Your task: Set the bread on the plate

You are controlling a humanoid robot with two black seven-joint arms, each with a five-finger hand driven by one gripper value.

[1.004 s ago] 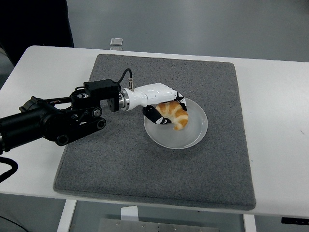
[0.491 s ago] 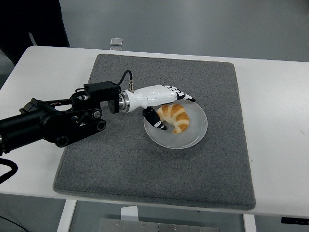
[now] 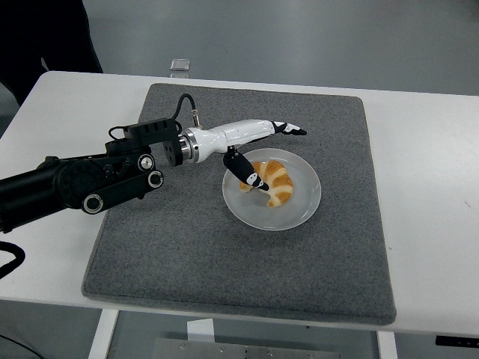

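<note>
Head view: golden, curved bread (image 3: 272, 179) lies on plate (image 3: 299, 213); left robot hand (image 3: 254, 146) spread, empty.

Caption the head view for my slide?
Left hand open above the bread resting on the plate.

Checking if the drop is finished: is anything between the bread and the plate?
Nothing visible. The bread lies directly on the plate, inside its rim. The left hand is open above it, fingers spread; only its thumb hangs at the bread's left end.
</note>
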